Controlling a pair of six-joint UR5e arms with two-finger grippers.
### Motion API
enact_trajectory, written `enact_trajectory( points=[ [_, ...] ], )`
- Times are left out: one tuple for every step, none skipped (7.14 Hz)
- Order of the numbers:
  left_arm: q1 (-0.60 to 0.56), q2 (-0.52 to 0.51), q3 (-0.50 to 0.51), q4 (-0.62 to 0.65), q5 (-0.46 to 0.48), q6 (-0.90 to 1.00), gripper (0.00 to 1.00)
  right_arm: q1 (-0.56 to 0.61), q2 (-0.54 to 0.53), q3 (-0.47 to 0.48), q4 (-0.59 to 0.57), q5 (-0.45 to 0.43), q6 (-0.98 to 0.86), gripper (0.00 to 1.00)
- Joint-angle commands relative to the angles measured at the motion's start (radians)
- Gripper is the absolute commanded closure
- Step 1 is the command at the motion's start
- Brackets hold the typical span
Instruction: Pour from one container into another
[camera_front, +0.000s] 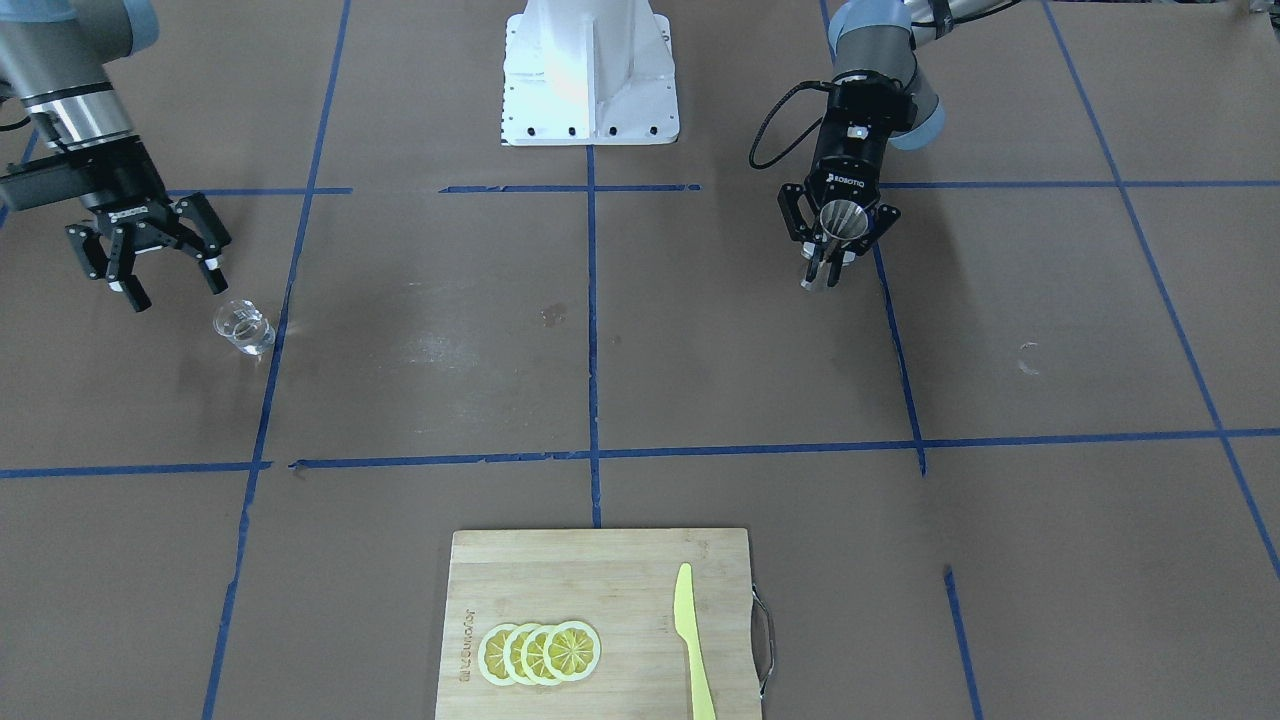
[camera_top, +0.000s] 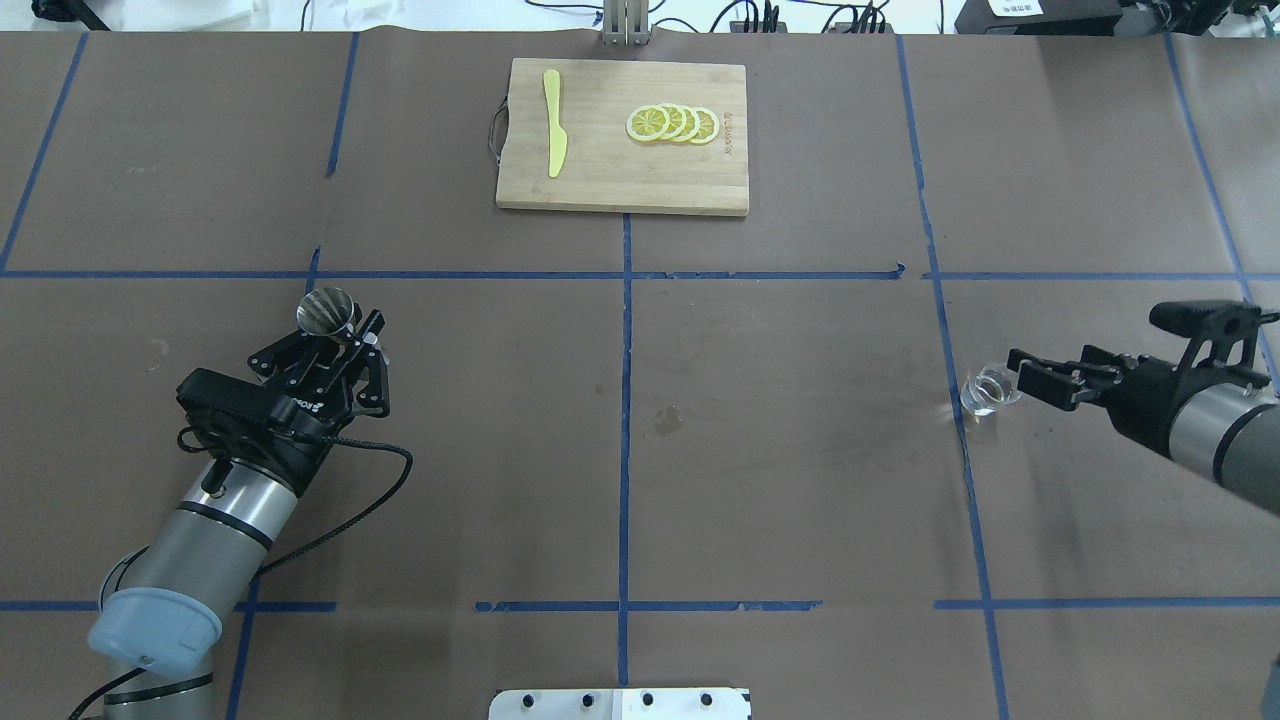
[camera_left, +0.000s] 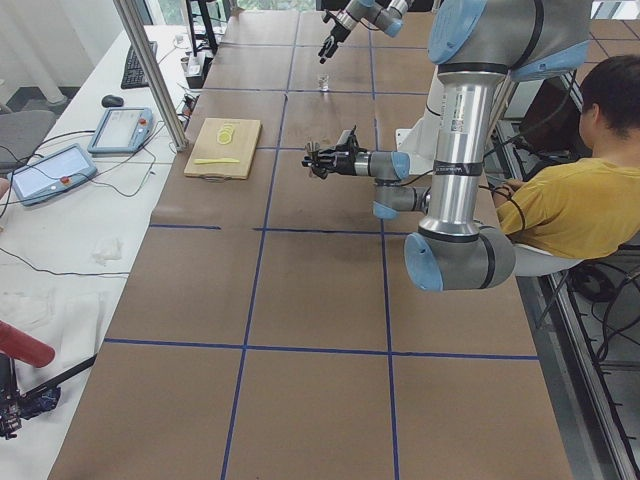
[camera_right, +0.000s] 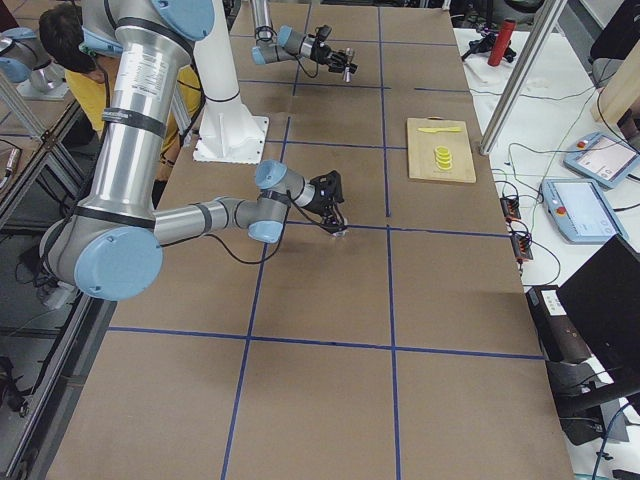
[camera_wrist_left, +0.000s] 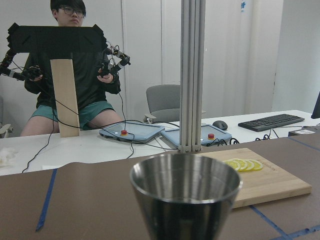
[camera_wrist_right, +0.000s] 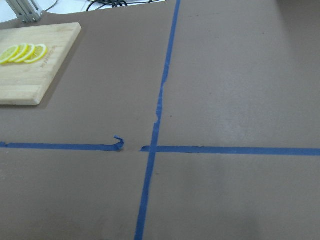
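left tool (camera_front: 838, 248) holding jigger (camera_front: 843, 221) | right tool (camera_front: 170, 284) wide, just beside glass cup (camera_front: 243, 327), cup ungripped on counter (camera_front: 700, 350) | pour seemingly not yet begun

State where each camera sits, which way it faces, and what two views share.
Front-facing: across the table, facing the robot; left arm, right arm, base show.
Overhead: behind the robot, looking forward and down; both arms.
Exterior left: table's left end; left arm nearest.
Exterior right: table's right end; right arm nearest.
Left wrist: level, past the jigger toward the cutting board; no robot parts.
Right wrist: down at blue tape; no robot parts.
Shared: both wrist views catch the lemon slices.
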Motion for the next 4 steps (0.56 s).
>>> enact_trajectory(
  points=[
    [-0.002, -0.006, -0.001, 0.000, 0.000, 0.001, 1.00, -0.248, -0.071, 0.037, 0.004, -0.367, 0.057, 0.01],
    [-0.002, -0.006, -0.001, 0.000, 0.000, 0.001, 1.00, -0.375, -0.074, 0.034, -0.005, -0.557, 0.059, 0.02],
    [-0.002, -0.006, -0.001, 0.000, 0.000, 0.001, 1.00, -0.447, -0.074, 0.008, -0.013, -0.669, 0.059, 0.02],
    [-0.002, -0.006, -0.001, 0.000, 0.000, 0.001, 1.00, -0.483, -0.035, -0.125, 0.001, -0.763, 0.103, 0.06]
  ],
)
